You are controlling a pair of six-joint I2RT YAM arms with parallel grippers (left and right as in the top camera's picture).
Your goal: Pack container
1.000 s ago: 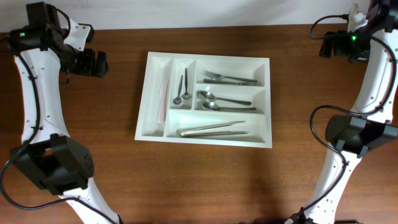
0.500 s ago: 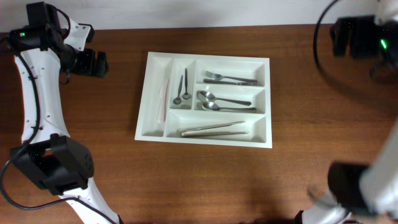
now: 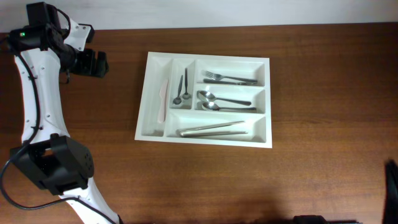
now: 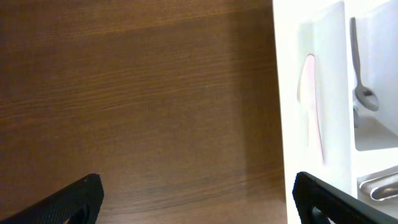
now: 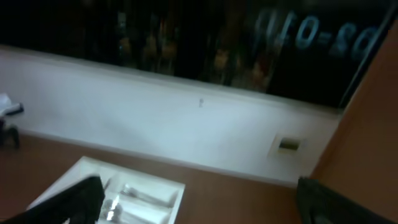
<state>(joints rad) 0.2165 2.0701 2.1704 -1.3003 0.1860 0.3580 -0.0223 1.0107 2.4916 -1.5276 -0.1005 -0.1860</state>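
The white cutlery tray lies mid-table. It holds a pink knife, two small spoons, a fork, a table knife, larger spoons and tongs. My left gripper hovers over bare table left of the tray, open and empty. In the left wrist view, the left gripper has its fingers wide apart, with the tray's left wall and the pink knife at right. My right gripper is open and empty, raised high and aimed at the far wall. The tray shows blurred below it.
The brown wooden table surrounds the tray. A white wall and a dark window lie beyond the table. A dark part of the right arm shows at the overhead's right edge.
The right arm has swung up and away from the top right and left the overhead view almost entirely. The left arm and the tray have not moved.
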